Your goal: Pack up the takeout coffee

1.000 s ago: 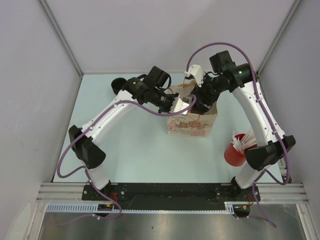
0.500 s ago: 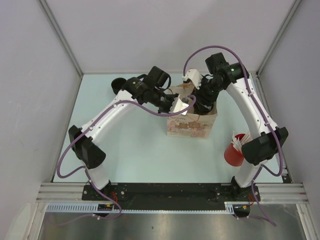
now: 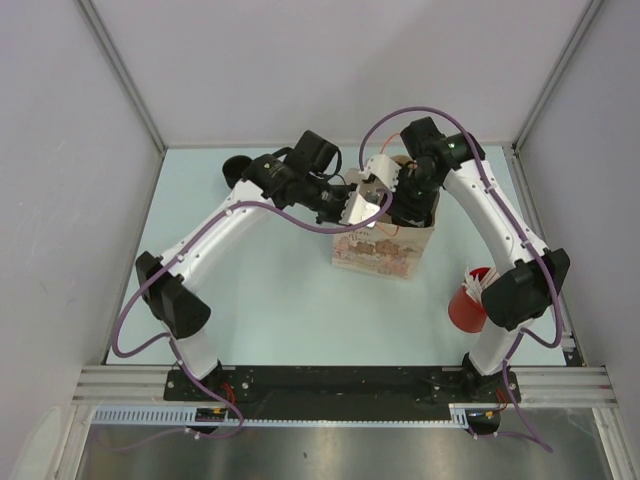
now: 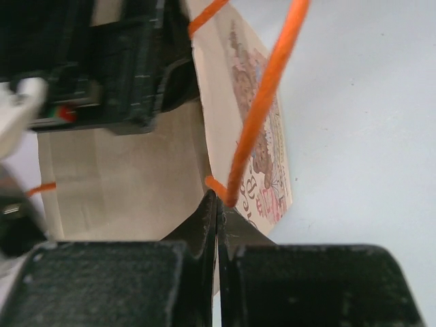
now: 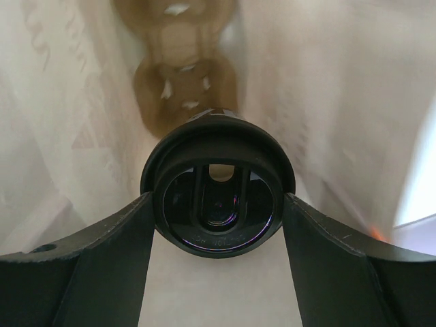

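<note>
My left gripper [image 4: 216, 199] stays clenched on the near-left rim of the paper bag [image 3: 378, 255], just beside the foot of its orange handle [image 4: 262, 95]. The jaws are pressed flat together with the paper pinched between them. That arm sits where it was a second ago, and the bag stands in about the same spot in the middle of the table [image 3: 270, 290], upright, mouth open.

My right gripper [image 5: 218, 225] is what has moved. A second ago its wrist stood above the far right corner of the bag. Now it has come down into the open mouth, and its elbow has drawn in toward the bag. The jaws are spread wide and grasp the coffee cup [image 5: 216, 146] by its black lid, one finger touching each side. The cup is inside the bag, with pale paper walls all around it. Below it, farther down in the bag, lies a brown cardboard tray [image 5: 184, 75], blurred.

The red cup [image 3: 467, 308] of white sticks stands unmoved at the right of the table.
</note>
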Robot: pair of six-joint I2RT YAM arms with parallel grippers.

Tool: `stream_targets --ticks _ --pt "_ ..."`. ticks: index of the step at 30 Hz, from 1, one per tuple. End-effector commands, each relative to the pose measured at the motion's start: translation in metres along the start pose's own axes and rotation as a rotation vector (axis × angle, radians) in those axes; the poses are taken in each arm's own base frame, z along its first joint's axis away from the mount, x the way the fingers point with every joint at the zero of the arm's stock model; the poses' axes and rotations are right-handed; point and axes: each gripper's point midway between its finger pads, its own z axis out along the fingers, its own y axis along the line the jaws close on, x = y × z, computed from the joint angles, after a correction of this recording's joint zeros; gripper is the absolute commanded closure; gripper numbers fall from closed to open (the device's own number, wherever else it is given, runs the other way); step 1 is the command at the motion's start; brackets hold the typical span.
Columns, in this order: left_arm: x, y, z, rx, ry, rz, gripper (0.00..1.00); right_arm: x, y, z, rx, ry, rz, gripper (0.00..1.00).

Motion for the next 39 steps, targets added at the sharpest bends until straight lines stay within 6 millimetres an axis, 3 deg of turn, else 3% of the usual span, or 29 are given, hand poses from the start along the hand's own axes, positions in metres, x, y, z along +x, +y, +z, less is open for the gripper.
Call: stream_targets --ticks 1,13,30,39 --pt "-0.019 0.023 -0.03 -0.141 -0.004 0.048 1.0 0.031 0.04 -0.019 -0.105 0.113 -0.021 0.7" --pt "-0.017 0.018 -0.035 -0.152 0.015 0.043 1.0 0.041 0.058 -0.001 -0.181 0.164 0.0 0.7" --pt "0.009 0.01 -0.024 -0.19 0.068 -0.025 1.0 0.05 0.086 0.024 -0.299 0.231 0.058 0.7" --pt "0.009 0.008 -0.026 -0.189 0.073 -0.021 1.0 0.06 0.08 0.036 -0.289 0.274 0.105 0.71"
